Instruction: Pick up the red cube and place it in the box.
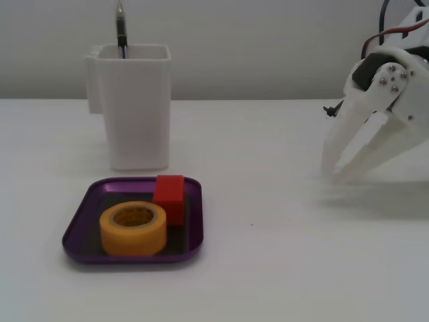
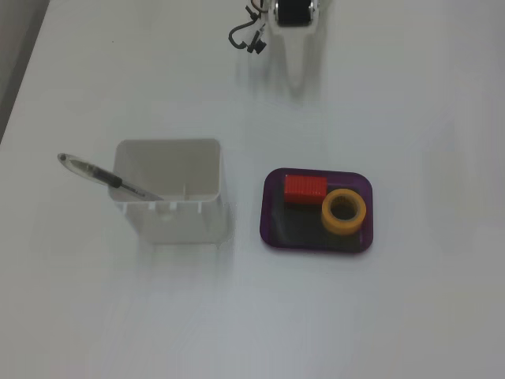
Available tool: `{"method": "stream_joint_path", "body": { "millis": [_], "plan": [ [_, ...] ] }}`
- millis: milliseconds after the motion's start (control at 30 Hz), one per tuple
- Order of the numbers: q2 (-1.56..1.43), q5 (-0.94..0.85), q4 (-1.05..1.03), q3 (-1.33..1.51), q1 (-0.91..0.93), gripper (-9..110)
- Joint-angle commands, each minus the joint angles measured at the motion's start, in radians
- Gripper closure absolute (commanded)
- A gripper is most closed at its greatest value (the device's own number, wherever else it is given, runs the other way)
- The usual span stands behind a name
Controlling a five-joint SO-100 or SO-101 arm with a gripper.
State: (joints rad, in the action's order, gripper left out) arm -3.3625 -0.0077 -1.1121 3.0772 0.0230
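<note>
Resting inside the box (image 1: 79, 230) beside a yellow tape roll (image 1: 133, 228), the red cube (image 1: 169, 194) lies well apart from the empty claw (image 1: 331, 172), its fingers fully closed.

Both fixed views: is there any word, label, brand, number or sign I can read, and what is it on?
None can be read.
The tape roll has faint dark marks on its inner core, too blurred to read.
The pen holder, pen, purple tray and red cube show no text.
</note>
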Motion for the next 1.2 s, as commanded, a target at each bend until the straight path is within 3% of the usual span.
{"method": "stream_joint_path", "body": {
  "millis": [0,1167],
  "plan": [
    [-0.075,-0.005,0.011,0.006,-0.002,102],
    [-0.075,-0.005,0.011,0.006,-0.002,102]
  ]
}}
